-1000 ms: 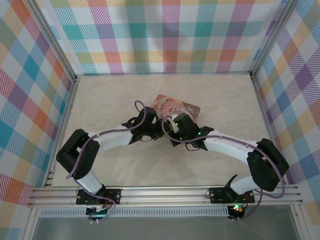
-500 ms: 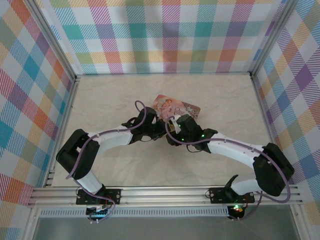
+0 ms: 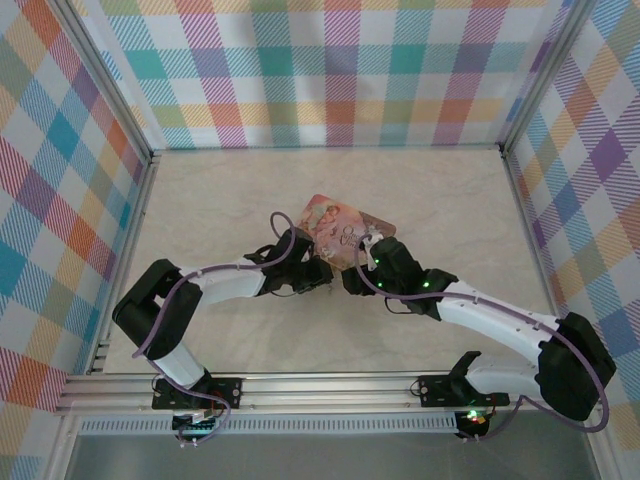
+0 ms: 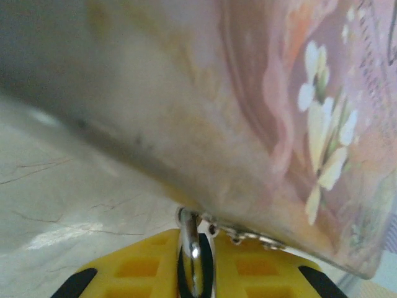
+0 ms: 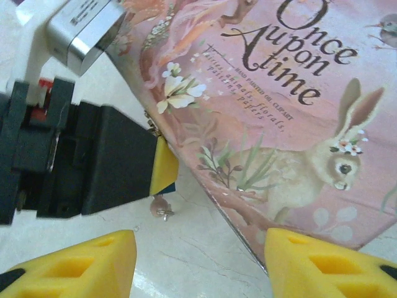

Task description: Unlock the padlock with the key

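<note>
The right tool (image 5: 200, 241), fingers apart, has pushed out toward 12 o'clock and now hangs over what looks like the key (image 5: 162, 207) on the tabletop (image 5: 205, 205), probably ready to pick it up. Beyond, the left tool (image 4: 196, 273) seems clamped on the padlock (image 4: 187, 230) at the tin's (image 4: 298, 124) edge, with the padlock's brass body hidden.

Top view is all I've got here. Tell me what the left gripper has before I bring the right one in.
Observer: Left wrist view: a metal loop sits between the left gripper's yellow fingers, right at the tin's edge.
Operator: Give me the right gripper's state.
Observer: Open, fingers wide apart, over the table beside the tin.
Operator: Report anything small between the grippers.
Observer: A tiny grey-brown piece sits just below the left fingertip, by the tin's edge; key or padlock, I cannot tell.
</note>
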